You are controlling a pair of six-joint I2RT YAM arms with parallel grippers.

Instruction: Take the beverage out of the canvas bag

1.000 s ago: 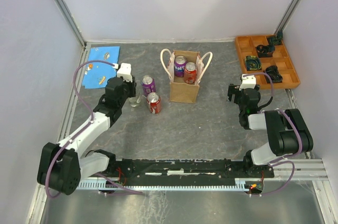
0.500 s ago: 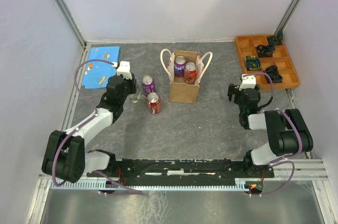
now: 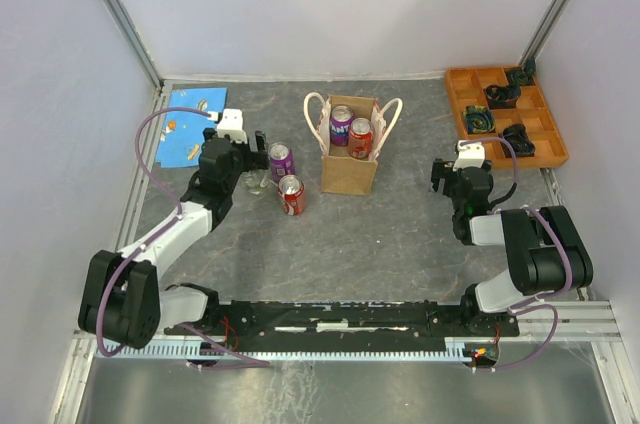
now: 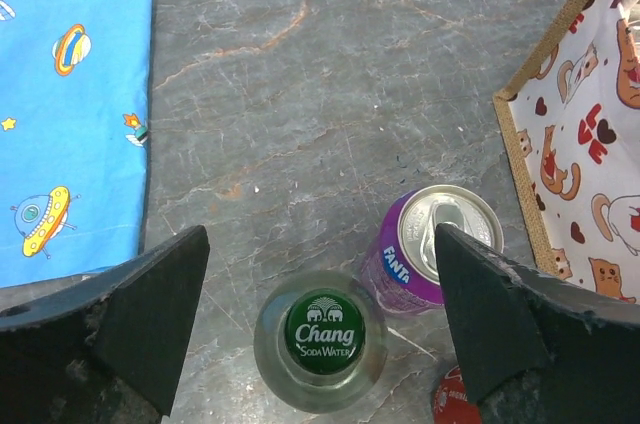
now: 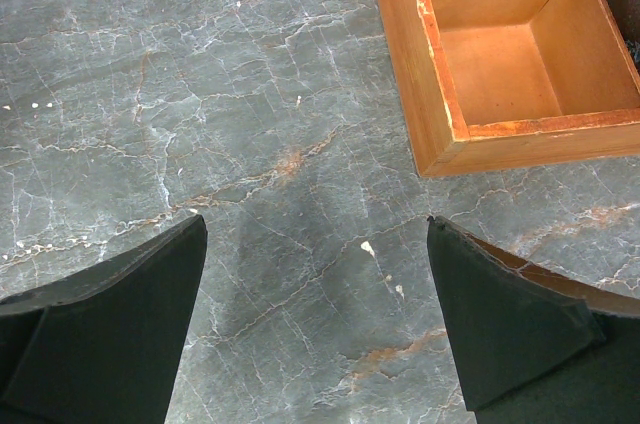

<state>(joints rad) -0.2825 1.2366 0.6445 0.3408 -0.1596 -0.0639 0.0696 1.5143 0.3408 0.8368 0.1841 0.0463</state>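
While the bag stands upright mid-table at the back, two drinks sit inside it: a purple can and, touching it on the right, a red can (both upright, tops showing). The bag's cream handles loop out on either side.

Left of the bag, the left gripper hangs with its jaws spread wide, holding nothing. Its wrist view looks straight down between the fingers onto a green-capped bottle and a Fanta can just beside it. Whether the fingers reach down as far as them I cannot tell. A second red can stands near these two, and a blue cloth lies further left.

The right gripper is spread too, empty, over bare table near a corner of the orange tray, well apart from the bag.
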